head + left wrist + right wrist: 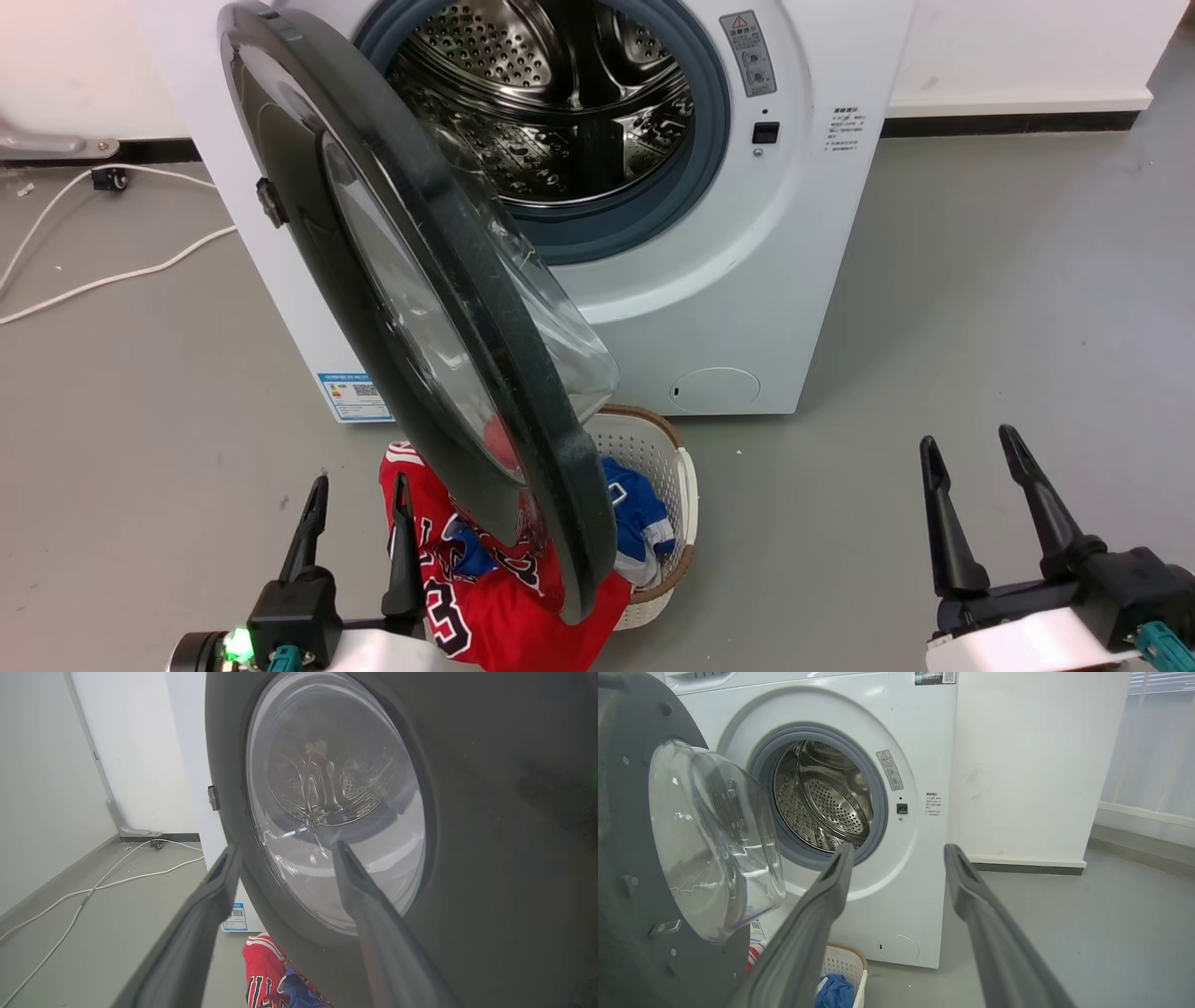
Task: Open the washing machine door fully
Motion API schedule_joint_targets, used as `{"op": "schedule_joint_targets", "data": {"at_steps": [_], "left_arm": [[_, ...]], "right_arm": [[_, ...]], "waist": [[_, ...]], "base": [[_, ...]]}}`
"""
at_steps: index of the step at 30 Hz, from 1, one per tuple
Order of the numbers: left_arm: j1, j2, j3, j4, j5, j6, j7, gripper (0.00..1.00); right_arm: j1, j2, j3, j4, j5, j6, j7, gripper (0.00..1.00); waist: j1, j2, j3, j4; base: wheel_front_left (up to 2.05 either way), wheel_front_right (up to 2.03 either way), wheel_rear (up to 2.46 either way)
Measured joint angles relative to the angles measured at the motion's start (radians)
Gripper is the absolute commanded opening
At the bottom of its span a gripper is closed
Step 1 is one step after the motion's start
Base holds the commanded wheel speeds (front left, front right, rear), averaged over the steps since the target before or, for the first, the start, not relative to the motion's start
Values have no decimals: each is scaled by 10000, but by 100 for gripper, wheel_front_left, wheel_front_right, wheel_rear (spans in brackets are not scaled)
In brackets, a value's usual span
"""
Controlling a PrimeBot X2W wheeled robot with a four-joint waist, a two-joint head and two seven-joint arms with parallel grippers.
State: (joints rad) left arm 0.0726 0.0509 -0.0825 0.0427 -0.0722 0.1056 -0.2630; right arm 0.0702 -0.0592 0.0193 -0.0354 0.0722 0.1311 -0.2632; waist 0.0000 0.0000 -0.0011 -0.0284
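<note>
1. The washing machine door (420, 308) is being shown partly open, angled out from the washing machine (747, 308) across the centre-left of the head view; the rest of the swing is judged to be left.
2. Its glossy black ring and clear bulging glass bowl are being seen above the laundry basket (653, 448) at lower centre.
3. The 2 grippers are being held spread and empty: the left gripper (361, 485) at lower left near the door, contact unclear, and the right gripper (968, 439) at lower right, well apart.

You had bright, even light; reflections on the washing machine door (327, 812); wrist views were soft toward 6 o'clock.
</note>
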Motion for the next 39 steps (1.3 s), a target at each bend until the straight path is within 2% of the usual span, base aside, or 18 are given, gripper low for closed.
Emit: {"op": "schedule_joint_targets", "data": {"at_steps": [14, 30, 31, 33, 39], "left_arm": [[24, -2, 15, -44, 182, 90, 0, 100], [62, -2, 75, -29, 151, 178, 0, 100], [65, 0, 90, -29, 148, 178, 0, 84], [68, -2, 104, -44, 148, 178, 0, 0], [63, -4, 489, -451, -117, 257, 0, 0]], "right_arm": [[371, 63, -36, 96, 688, -2, 0, 100], [428, 67, 58, 280, 857, -2, 0, 100], [431, 67, 59, 295, 859, -2, 0, 100], [448, 67, 63, 322, 872, -2, 0, 100], [523, 67, 104, 368, 930, -2, 0, 100]], "waist": [[0, 0, -22, 138], [0, 0, -72, 143], [0, 0, -77, 142], [0, 0, -88, 137], [0, 0, -106, 141]], "base": [[0, 0, 0], [0, 0, 0], [0, 0, 0], [0, 0, 0], [0, 0, 0]]}}
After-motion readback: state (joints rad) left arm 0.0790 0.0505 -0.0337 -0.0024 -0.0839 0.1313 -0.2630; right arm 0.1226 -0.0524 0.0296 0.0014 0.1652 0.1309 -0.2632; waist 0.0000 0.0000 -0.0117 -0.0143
